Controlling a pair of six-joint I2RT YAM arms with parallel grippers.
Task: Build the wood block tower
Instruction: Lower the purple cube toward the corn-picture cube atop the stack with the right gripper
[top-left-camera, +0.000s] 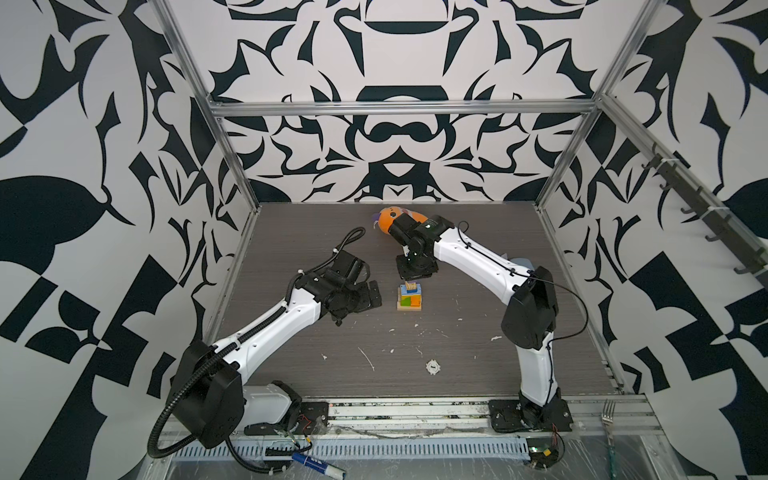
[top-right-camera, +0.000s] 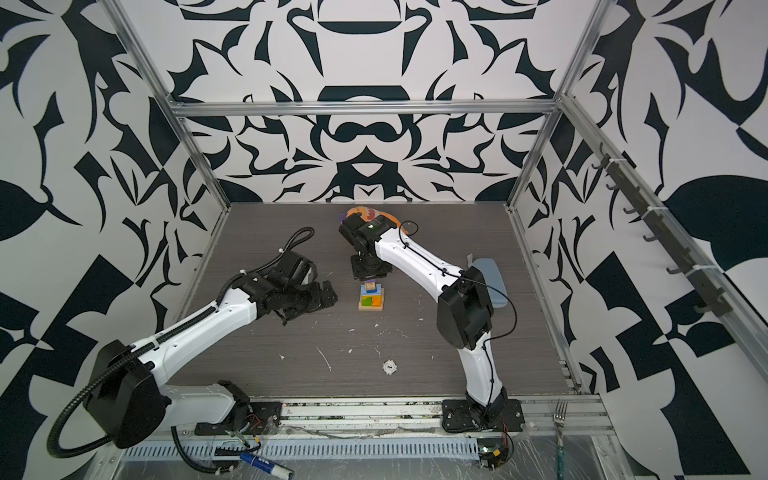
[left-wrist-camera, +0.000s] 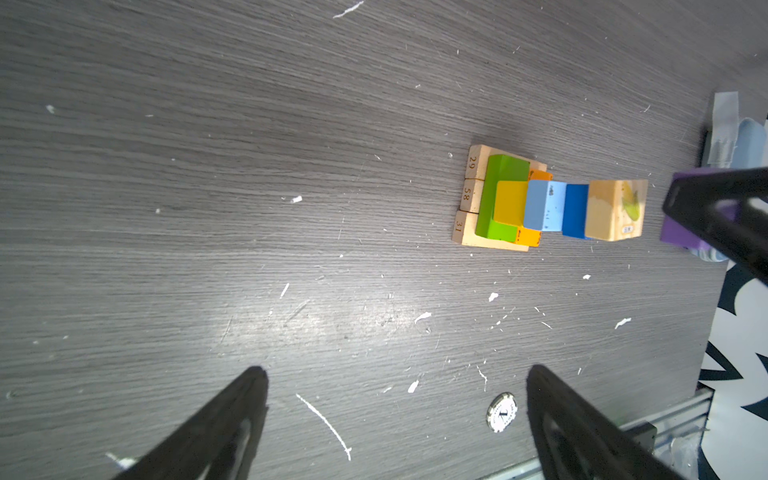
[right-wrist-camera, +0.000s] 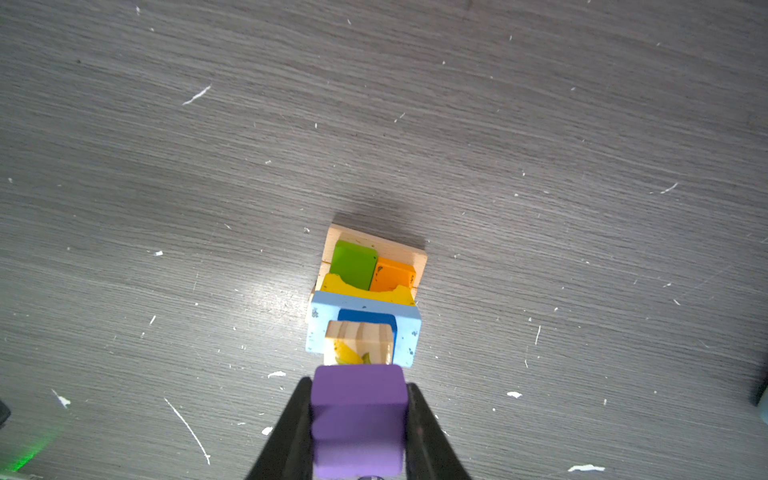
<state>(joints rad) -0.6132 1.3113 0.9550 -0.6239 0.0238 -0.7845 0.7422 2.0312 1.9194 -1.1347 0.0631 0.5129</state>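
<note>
The right end effector (right-wrist-camera: 359, 384), pinching the small purple wooden cube (right-wrist-camera: 358, 419), should centre squarely over the wood block tower's (top-left-camera: 409, 297) tan picture cube (right-wrist-camera: 358, 345), then lower gently; the left end effector (left-wrist-camera: 397, 370) hangs spread.

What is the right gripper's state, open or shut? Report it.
Shut on the purple cube: the right gripper's black fingers press against its two opposite sides.
</note>
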